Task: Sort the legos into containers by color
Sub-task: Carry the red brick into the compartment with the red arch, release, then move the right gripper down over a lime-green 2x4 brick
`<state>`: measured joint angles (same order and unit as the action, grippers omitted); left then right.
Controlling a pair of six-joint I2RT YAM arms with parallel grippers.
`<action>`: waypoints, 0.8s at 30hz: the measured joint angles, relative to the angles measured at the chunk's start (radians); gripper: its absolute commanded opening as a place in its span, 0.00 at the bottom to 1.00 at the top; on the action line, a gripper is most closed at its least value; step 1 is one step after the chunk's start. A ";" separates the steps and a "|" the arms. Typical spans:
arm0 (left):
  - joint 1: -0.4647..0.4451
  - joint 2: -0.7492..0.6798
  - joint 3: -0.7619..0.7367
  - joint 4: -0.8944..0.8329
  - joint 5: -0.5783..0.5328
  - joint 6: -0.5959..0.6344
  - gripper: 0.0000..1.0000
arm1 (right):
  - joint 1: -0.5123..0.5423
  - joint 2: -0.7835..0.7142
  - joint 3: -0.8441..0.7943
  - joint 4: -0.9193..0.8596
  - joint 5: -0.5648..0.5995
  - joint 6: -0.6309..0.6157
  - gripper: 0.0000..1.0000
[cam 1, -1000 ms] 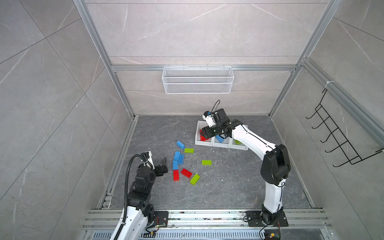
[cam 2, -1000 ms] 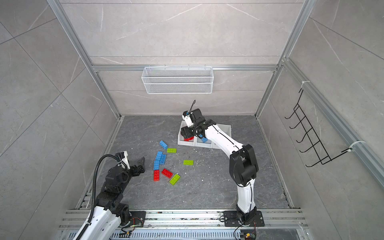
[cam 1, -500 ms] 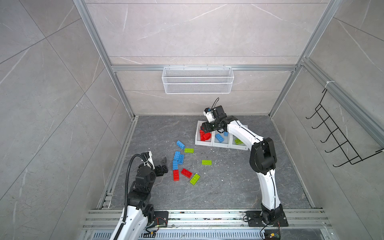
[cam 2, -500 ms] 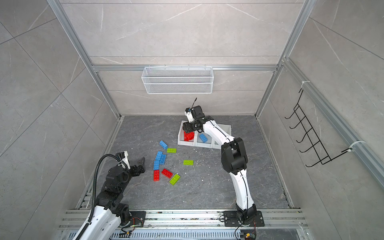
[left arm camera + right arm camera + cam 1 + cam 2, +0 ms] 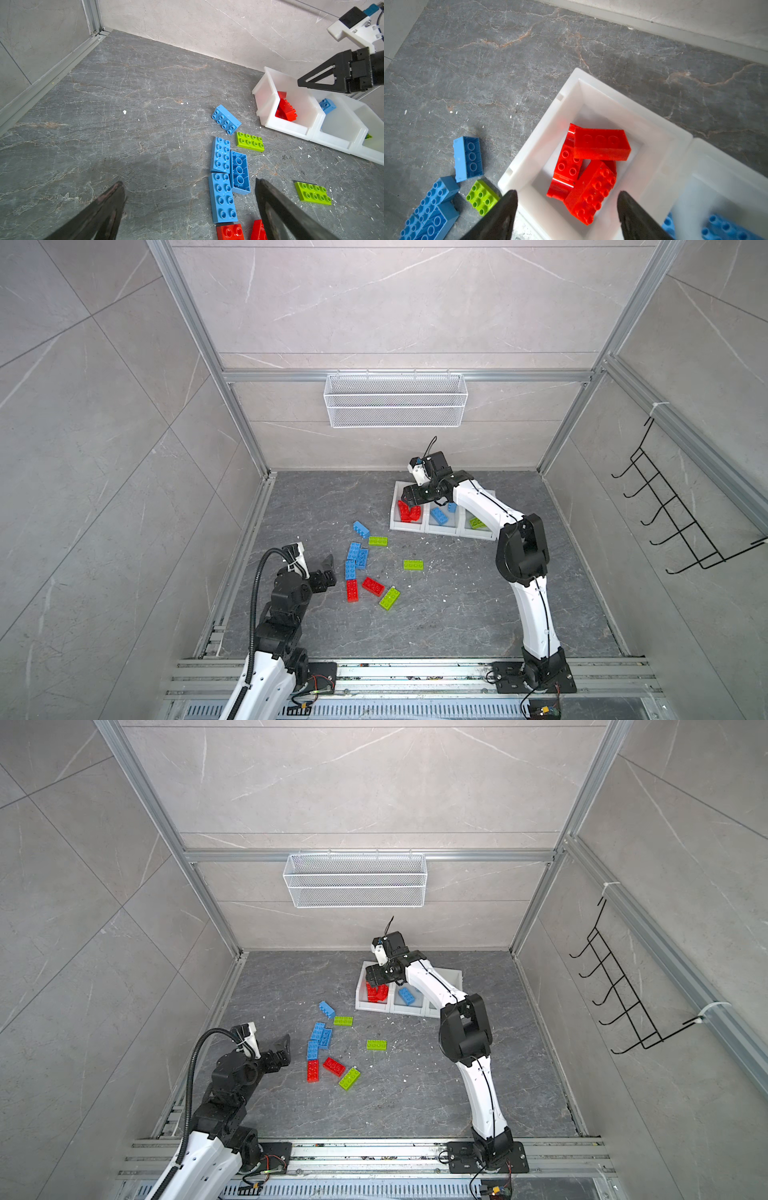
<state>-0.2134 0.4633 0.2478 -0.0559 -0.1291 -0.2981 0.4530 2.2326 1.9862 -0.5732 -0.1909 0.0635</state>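
Legos (image 5: 591,166) in red lie in 1 container (image 5: 633,106); right hand (image 5: 566,194) hovers above, jaws apart, empty. Lifting straight should clear the rim. Left hand (image 5: 189,182) open too.

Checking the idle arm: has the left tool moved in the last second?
No. The left tool stays open, same gap left of the blue legos.

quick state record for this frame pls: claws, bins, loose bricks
right claw: open, empty, above red bin
left claw: open, empty, beside loose blue bricks
red bin: red bricks piled inside
middle bin: blue bricks
end bin: green brick
floor: four loose blue bricks, three loose green bricks, two loose red bricks
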 measured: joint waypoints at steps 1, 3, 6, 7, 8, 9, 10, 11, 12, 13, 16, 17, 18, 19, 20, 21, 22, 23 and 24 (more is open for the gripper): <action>0.000 0.000 0.000 0.000 0.000 0.000 1.00 | 0.000 -0.029 -0.034 -0.002 0.002 0.000 0.79; 0.000 0.000 0.000 0.000 0.000 0.000 1.00 | 0.001 -0.105 -0.118 -0.006 0.007 0.008 0.79; 0.000 -0.001 0.000 0.000 0.000 0.000 1.00 | 0.007 -0.234 -0.254 -0.010 0.021 0.028 0.80; 0.000 -0.002 0.000 0.000 0.000 0.000 1.00 | 0.011 -0.285 -0.308 -0.010 0.029 0.039 0.80; 0.000 -0.002 0.000 0.000 0.000 0.000 1.00 | 0.017 -0.329 -0.357 -0.010 0.037 0.050 0.80; 0.000 -0.003 0.000 0.000 0.000 0.000 1.00 | 0.024 -0.370 -0.405 -0.010 0.044 0.061 0.80; 0.000 -0.004 0.000 -0.001 0.000 0.000 1.00 | 0.034 -0.414 -0.459 -0.009 0.049 0.074 0.81; 0.000 -0.006 0.000 0.000 0.000 0.000 1.00 | 0.045 -0.451 -0.506 -0.010 0.056 0.085 0.81; 0.000 -0.008 0.000 0.000 0.000 0.000 1.00 | 0.057 -0.481 -0.547 -0.014 0.065 0.099 0.81; 0.000 -0.009 0.000 0.000 0.000 0.000 1.00 | 0.071 -0.507 -0.586 -0.014 0.075 0.112 0.81; 0.000 -0.009 0.000 0.000 0.000 0.000 1.00 | 0.117 -0.551 -0.679 -0.018 0.098 0.163 0.82; 0.000 -0.009 0.000 0.000 0.000 0.000 1.00 | 0.133 -0.558 -0.707 -0.015 0.103 0.182 0.82; 0.000 -0.009 0.000 -0.001 0.000 0.000 1.00 | 0.147 -0.559 -0.727 -0.013 0.106 0.200 0.82; 0.000 -0.009 0.000 -0.001 0.000 0.000 1.00 | 0.163 -0.559 -0.750 -0.013 0.111 0.218 0.82; 0.000 -0.009 0.000 0.000 0.000 0.000 1.00 | 0.179 -0.559 -0.770 -0.009 0.113 0.237 0.82; 0.000 -0.009 0.000 0.000 0.000 0.000 1.00 | 0.191 -0.559 -0.784 -0.006 0.114 0.251 0.83; 0.000 -0.009 0.000 -0.001 0.000 0.000 1.00 | 0.206 -0.559 -0.796 -0.005 0.114 0.266 0.83; 0.000 -0.009 0.000 0.000 0.000 0.000 1.00 | 0.219 -0.556 -0.801 -0.002 0.114 0.280 0.83; 0.000 -0.009 0.000 0.000 0.000 0.000 1.00 | 0.230 -0.552 -0.802 0.001 0.114 0.288 0.83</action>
<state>-0.2134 0.4545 0.2478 -0.0563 -0.1291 -0.2981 0.6827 1.6806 1.1843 -0.5720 -0.0769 0.3511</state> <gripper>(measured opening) 0.996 0.827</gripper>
